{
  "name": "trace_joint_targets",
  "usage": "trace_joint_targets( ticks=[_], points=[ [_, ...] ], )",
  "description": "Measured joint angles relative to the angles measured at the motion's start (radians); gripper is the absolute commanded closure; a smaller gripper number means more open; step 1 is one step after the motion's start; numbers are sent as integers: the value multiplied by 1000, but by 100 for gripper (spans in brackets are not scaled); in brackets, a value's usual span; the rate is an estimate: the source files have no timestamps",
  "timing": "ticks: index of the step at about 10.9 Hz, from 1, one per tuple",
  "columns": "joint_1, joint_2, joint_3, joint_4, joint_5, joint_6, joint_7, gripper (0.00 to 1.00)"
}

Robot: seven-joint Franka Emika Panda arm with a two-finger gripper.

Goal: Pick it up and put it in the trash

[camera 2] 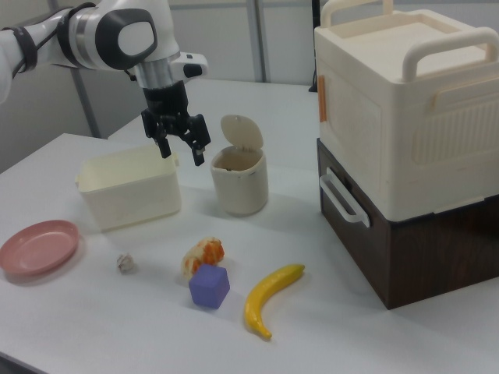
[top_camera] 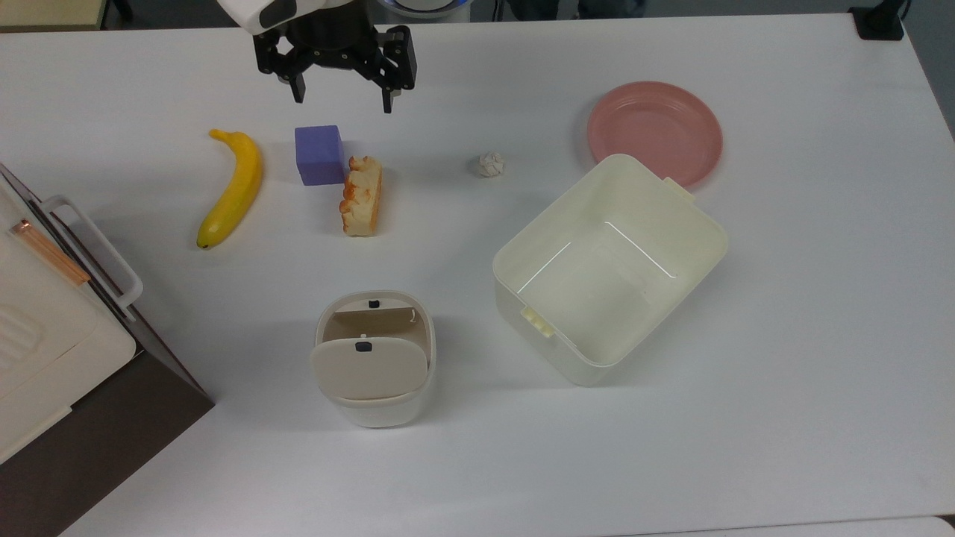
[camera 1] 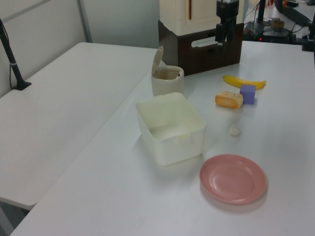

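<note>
A small crumpled white paper ball lies on the white table between the bread piece and the pink plate. The cream trash bin stands near the top view's lower middle, its beige flap lid tilted up. My gripper hangs open and empty high above the table, at the top view's upper left, above the purple cube and well left of the paper ball. In the left view the gripper shows at the far end.
A banana, a purple cube and a bread piece lie left of the ball in the top view. A large cream tub and pink plate sit to its right. A cream-and-brown box stack stands at the top view's left edge.
</note>
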Motion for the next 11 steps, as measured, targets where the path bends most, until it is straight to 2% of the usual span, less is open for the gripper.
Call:
trace_joint_targets(
  ticks=[5, 8, 11],
  points=[
    [1, 1, 7, -8, 0, 0, 0, 0],
    [6, 1, 52, -64, 0, 0, 0, 1],
    [101, 3, 68, -169, -20, 0, 1, 7]
  ],
)
